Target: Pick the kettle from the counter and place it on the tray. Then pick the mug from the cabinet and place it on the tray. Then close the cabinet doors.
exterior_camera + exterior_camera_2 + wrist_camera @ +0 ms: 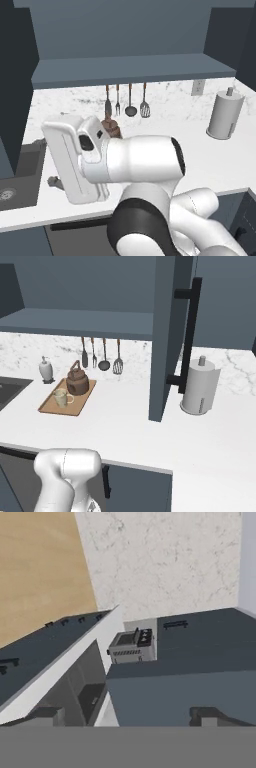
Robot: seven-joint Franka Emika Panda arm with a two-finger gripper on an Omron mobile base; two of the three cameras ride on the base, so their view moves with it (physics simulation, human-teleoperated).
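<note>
The dark brown kettle and the small beige mug both stand on the wooden tray, which lies on the white counter near the back wall. In the left base view my arm hides all but part of the kettle. The upper cabinet stands open and its shelf is bare. One cabinet door, with a black bar handle, juts out over the counter. My gripper is open with nothing between its fingertips, and it faces away from the tray.
A white soap dispenser stands left of the tray, beside the dark sink. Utensils hang on the wall. A paper towel roll stands right of the open door. The hand view holds a toaster and wood flooring.
</note>
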